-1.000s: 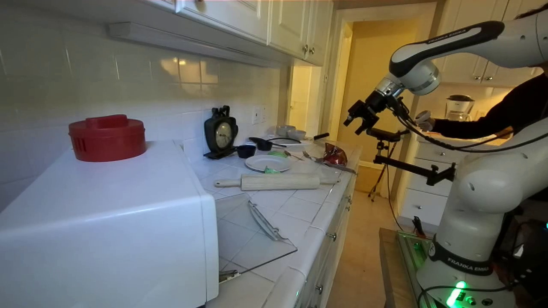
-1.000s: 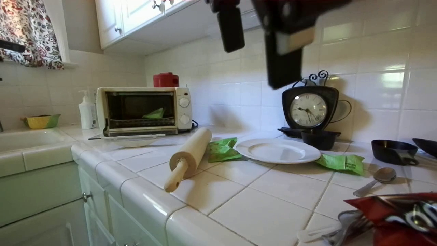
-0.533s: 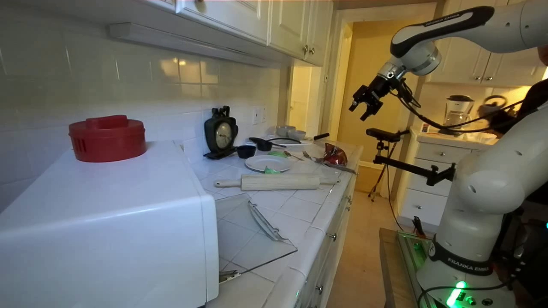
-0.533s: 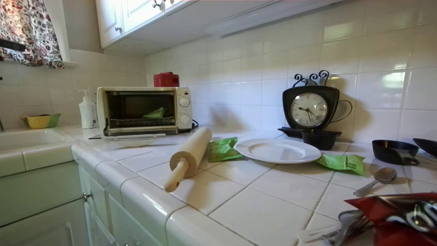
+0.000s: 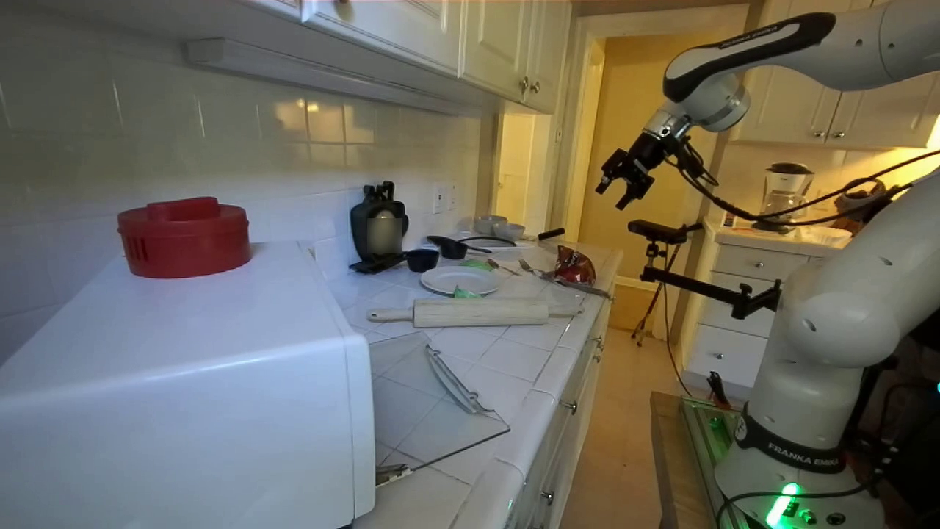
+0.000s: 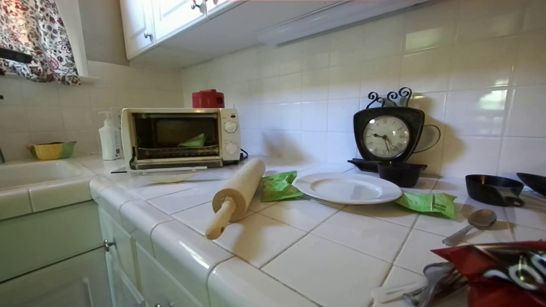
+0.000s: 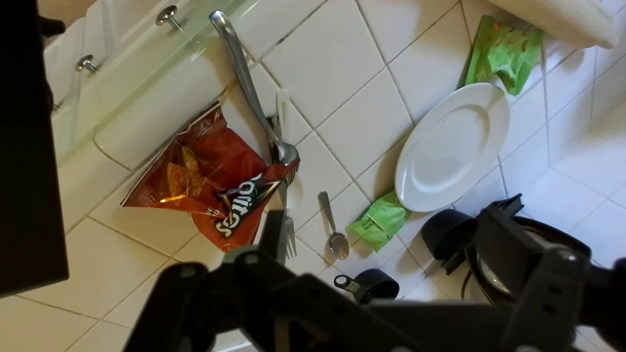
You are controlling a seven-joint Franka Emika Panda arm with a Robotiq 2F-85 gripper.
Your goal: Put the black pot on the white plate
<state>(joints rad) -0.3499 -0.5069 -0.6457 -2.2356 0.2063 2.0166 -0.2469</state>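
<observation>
Arm (image 5: pixel 844 312) bent; hand (image 5: pixel 611 198) raised, fingers (image 5: pixel 631 195) apart.

In an exterior view I see warm yellow light at the far right behind the coffee maker (image 5: pixel 787 184), the left wall (image 5: pixel 66 162) dim, and the face of the clock (image 5: pixel 379 228) smeared. In an exterior view the curtain (image 6: pixel 38 40) glows at left, the cabinet doors (image 6: pixel 179 21) wash out, glare spots the tiles (image 6: pixel 492 100) at right, and the rolling pin (image 6: pixel 241 189) casts a soft shadow. In my wrist view, my fingers (image 7: pixel 272 237) show dark and out of focus.
</observation>
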